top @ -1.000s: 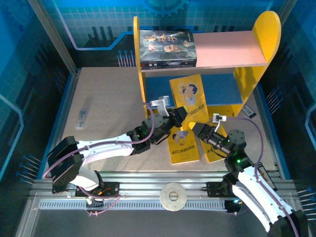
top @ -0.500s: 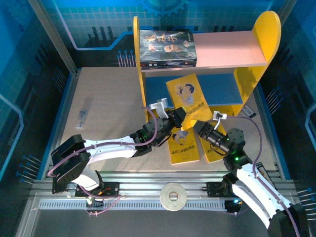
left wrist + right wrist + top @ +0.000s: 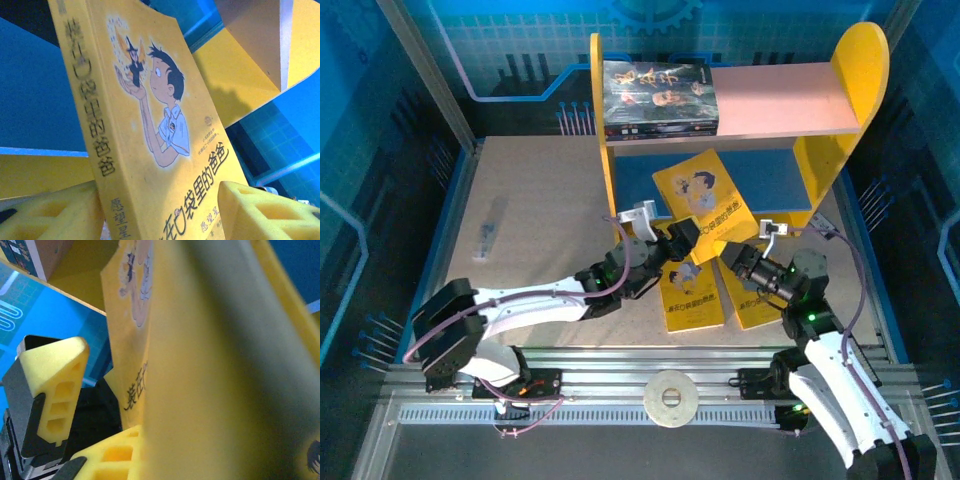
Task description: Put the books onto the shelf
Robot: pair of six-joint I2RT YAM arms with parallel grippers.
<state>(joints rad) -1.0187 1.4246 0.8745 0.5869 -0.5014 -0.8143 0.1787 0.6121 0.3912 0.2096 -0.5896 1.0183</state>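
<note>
The shelf [image 3: 855, 70] stands at the back, with dark books [image 3: 660, 95] lying on the left of its pink upper board. A yellow book with a cartoon boy [image 3: 703, 195] is tilted up, its top edge over the blue lower board [image 3: 775, 180]. My left gripper [image 3: 682, 243] is open at the book's lower left, its fingers standing either side of the book [image 3: 165, 100]. My right gripper [image 3: 728, 252] is shut on the book's lower right edge [image 3: 210, 365]. Two more yellow books [image 3: 695, 295] [image 3: 760, 303] lie flat on the table under the grippers.
A small grey object [image 3: 488, 238] lies on the left of the table. A small black item [image 3: 825, 228] sits by the shelf's right foot. A white ring [image 3: 672, 398] rests on the front rail. Blue walls enclose the table.
My right gripper has closed on the tilted yellow book's edge, and my left gripper has opened off it. The book has swung slightly left.
</note>
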